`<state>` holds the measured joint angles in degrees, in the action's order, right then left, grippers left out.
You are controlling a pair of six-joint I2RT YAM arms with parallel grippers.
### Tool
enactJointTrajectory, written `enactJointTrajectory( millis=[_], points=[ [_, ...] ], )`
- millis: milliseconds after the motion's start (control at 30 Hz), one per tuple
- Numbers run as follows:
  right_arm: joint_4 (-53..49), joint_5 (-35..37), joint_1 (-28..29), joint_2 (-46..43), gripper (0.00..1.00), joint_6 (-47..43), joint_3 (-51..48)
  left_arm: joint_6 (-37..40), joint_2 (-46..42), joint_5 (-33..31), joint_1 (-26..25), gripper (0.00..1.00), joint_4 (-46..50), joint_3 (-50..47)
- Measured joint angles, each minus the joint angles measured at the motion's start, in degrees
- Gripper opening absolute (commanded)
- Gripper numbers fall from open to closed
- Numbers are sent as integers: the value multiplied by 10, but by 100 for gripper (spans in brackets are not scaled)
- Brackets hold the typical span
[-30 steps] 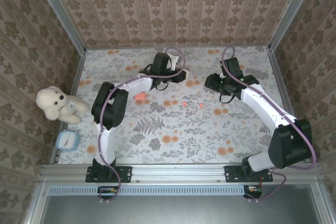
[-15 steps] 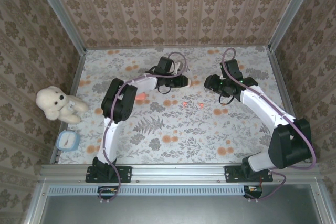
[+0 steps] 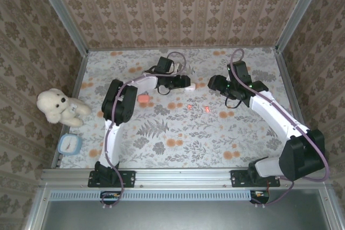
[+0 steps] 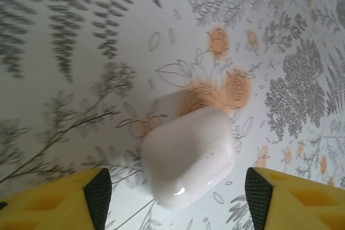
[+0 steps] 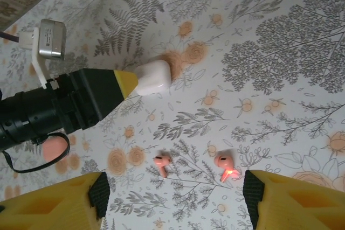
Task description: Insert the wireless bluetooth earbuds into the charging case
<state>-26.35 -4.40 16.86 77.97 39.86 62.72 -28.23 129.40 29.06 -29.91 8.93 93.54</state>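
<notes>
Two glossy red-orange plastic earbuds (image 5: 161,165) near closed glossy white case (image 4: 188,157): likely light, slippery; pinch bulb. Left gripper (image 4: 178,187) spread astride case, right gripper (image 5: 176,189) spread; both empty.

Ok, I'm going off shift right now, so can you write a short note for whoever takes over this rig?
Left end effector: open, a finger on either side of the white case, not touching it.
Right end effector: open, empty, near the two pink earbuds.
Things: both earbuds lie loose on the table; the pink case sits beside the left arm.
Done: no earbud seated; the white case looks shut.
Left: open a case, pick up each earbud, seat it.
</notes>
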Motion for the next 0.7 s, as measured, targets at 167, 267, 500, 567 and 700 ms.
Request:
enactJointTrajectory(
  millis=[167,267,500,567,700],
  points=[
    [-13,23,42,-2,76,0,3,12,-59,-24,20,75,25,-16],
    [-28,41,80,2,77,-3,19,17,-128,-42,30,75,22,-45],
    [-38,87,178,100,81,-3,95,37,-289,-115,73,84,8,-139],
    [-44,101,206,147,85,-1,124,39,-316,-138,94,91,4,-167],
    [-63,129,258,249,94,4,211,36,-351,-176,144,100,-4,-223]
  ],
)
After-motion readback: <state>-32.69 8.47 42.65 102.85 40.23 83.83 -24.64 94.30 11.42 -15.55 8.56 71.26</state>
